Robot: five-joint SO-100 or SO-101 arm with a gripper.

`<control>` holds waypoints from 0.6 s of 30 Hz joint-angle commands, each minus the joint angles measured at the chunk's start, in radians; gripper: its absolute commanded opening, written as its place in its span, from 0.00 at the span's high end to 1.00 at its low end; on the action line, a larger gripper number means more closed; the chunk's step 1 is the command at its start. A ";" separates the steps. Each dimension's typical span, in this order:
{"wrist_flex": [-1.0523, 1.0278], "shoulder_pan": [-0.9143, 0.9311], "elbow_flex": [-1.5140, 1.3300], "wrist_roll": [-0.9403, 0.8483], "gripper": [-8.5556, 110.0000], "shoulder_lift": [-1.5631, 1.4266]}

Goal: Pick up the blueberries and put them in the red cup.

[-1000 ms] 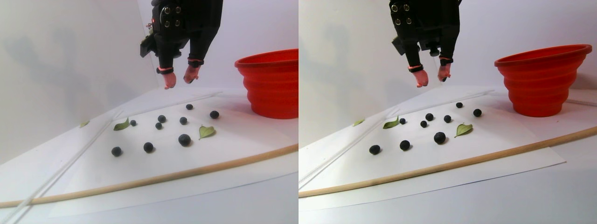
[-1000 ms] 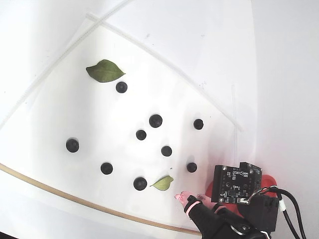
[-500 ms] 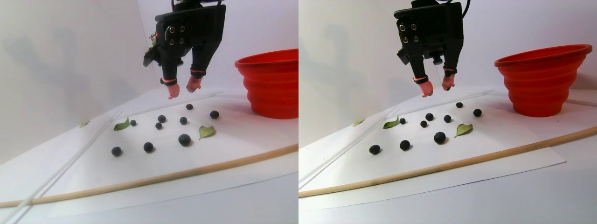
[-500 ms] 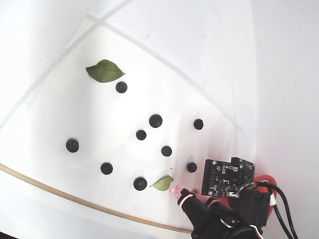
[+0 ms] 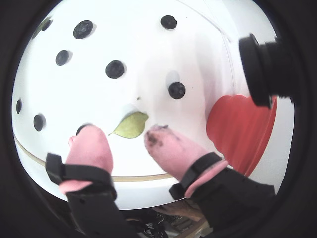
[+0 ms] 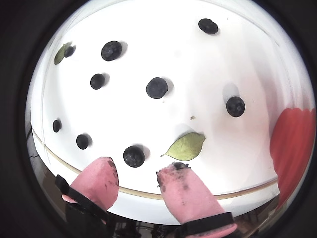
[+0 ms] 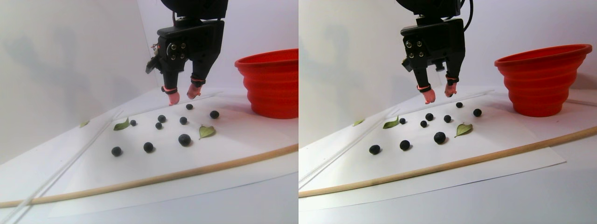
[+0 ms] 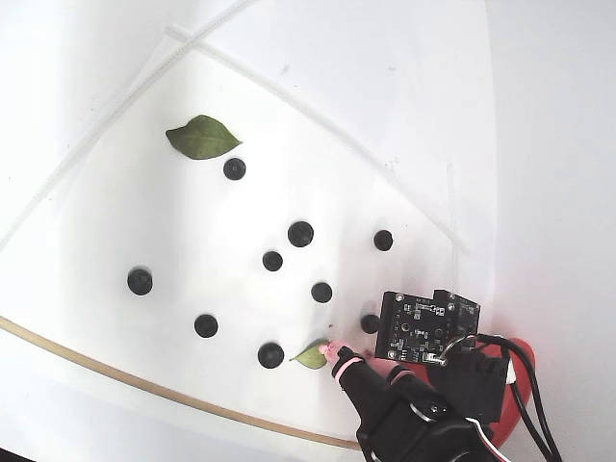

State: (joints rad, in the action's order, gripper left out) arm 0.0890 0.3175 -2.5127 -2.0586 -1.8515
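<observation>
White paper sheet (image 8: 144, 221), seemingly flat

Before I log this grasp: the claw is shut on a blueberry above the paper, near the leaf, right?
Not quite. The claw is open and empty above the paper, near the leaf; a wrist view shows bare pink fingertips with a gap, and the blueberries lie on the sheet.

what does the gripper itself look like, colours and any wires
The gripper has a black body with silver screws. Its two fingers wear pink rubbery tip covers, held by black bands; one tip is stained dark. Black cables loop off the back beside a small circuit board.
</observation>
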 commanded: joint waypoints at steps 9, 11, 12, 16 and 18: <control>0.109 0.017 0.101 -0.020 0.78 0.104; 0.124 0.017 0.115 -0.020 0.78 0.129; 0.129 0.017 0.124 -0.020 0.78 0.141; 0.158 0.012 0.147 -0.020 0.77 0.186; 0.175 0.011 0.152 -0.023 0.77 0.204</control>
State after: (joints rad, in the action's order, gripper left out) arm 0.2316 0.3298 -2.4037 -2.0739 -1.6429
